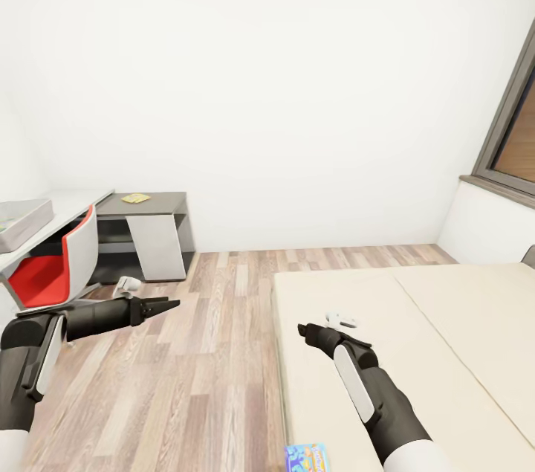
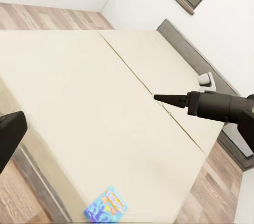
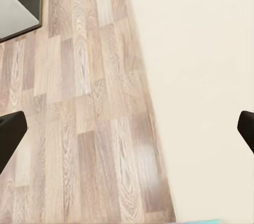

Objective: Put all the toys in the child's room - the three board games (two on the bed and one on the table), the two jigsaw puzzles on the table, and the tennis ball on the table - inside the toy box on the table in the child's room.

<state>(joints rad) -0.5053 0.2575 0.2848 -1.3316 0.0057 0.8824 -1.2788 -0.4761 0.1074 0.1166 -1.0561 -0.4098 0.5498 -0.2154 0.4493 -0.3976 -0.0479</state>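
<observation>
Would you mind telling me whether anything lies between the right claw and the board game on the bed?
Nothing visible does. The board game lies flat near the edge of the bed, and the right claw hangs open above bare mattress, with no object between them.

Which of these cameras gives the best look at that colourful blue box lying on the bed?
The left wrist view: the board game shows almost whole, lying flat near the bed's edge. The head view catches its top part at the frame's bottom, and the right wrist view catches a thin blue sliver.
</observation>
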